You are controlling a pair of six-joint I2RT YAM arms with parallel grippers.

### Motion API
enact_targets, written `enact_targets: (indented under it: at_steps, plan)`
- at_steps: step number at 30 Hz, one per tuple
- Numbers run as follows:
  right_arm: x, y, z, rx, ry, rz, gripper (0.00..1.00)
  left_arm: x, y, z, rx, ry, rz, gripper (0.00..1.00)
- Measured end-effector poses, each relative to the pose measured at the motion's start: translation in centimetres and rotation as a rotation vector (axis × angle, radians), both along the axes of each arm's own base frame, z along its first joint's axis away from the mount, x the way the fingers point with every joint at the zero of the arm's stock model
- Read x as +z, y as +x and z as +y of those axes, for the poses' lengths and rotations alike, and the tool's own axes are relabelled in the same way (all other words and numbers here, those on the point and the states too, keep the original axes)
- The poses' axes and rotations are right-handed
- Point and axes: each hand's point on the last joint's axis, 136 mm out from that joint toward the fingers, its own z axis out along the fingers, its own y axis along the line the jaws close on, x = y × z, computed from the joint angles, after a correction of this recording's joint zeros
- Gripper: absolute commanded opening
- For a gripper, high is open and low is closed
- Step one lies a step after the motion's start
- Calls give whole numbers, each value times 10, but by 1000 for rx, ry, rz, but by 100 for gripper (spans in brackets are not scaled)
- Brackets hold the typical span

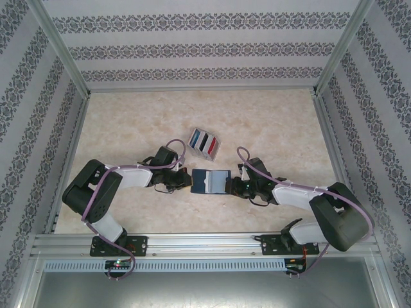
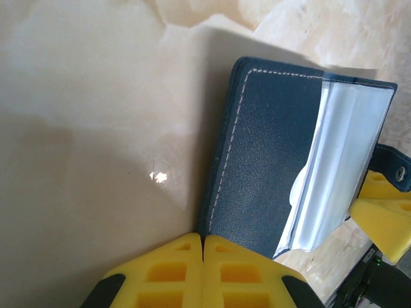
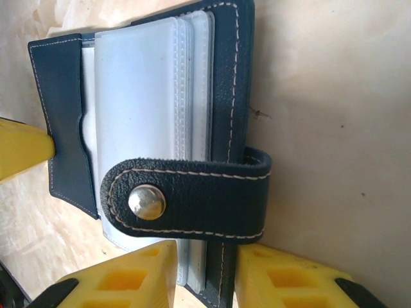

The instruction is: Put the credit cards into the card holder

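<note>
The card holder (image 1: 210, 181) lies open at the table's middle, between both grippers. In the left wrist view its navy cover (image 2: 270, 154) is raised a little, and my left gripper (image 2: 203, 239) is shut at that cover's edge. My right gripper (image 3: 205, 269) is partly open at the opposite cover and the clear sleeves (image 3: 148, 96), just below the snap strap (image 3: 186, 199). The credit cards (image 1: 204, 143), showing blue, dark and red stripes, stand in a clear slotted case behind the card holder. My left gripper (image 1: 186, 181) and right gripper (image 1: 232, 186) face each other across it.
Marble-patterned tabletop (image 1: 270, 122) stretches behind and to both sides. Patterned walls and a metal frame (image 1: 192, 242) bound the area. The right gripper's yellow finger (image 2: 385, 212) shows by the strap, and a left finger (image 3: 22, 149) touches the far cover.
</note>
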Motion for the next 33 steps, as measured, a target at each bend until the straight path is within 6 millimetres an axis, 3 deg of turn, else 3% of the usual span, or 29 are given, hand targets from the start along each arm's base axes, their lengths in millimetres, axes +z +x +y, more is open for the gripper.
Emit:
enact_targets:
  at_steps: [11,33]
  plan:
    - [-5,2,-1,-3,-25,16,17,0,0,-1,-2,-5,0,0]
    - [-3,5,13,34,-71,22,35,0,0,-1,-3,-16,4,0]
